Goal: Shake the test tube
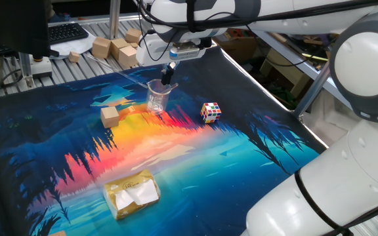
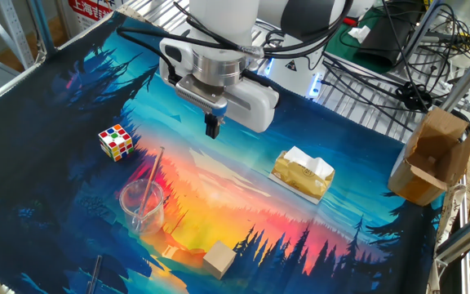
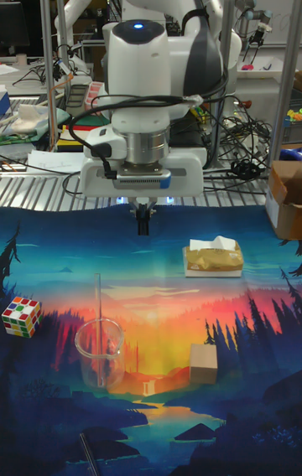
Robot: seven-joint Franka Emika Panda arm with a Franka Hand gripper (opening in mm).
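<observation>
Glass test tube (image 3: 98,321) leans inside the beaker (image 3: 101,353), its top poking above the rim. Your pincer (image 3: 143,219) hangs above it, fingers pressed together and empty. Spread them, descend on the exposed top, then lift straight clear. The beaker stands between the Rubik's cube (image 3: 21,317) and wooden block (image 3: 204,362).

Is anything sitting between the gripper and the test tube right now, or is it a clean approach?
Nothing visible blocks it. The gripper hangs shut above the mat with open air down to the test tube, which leans inside the beaker with its top poking above the rim. The beaker wall surrounds only its lower part.
</observation>
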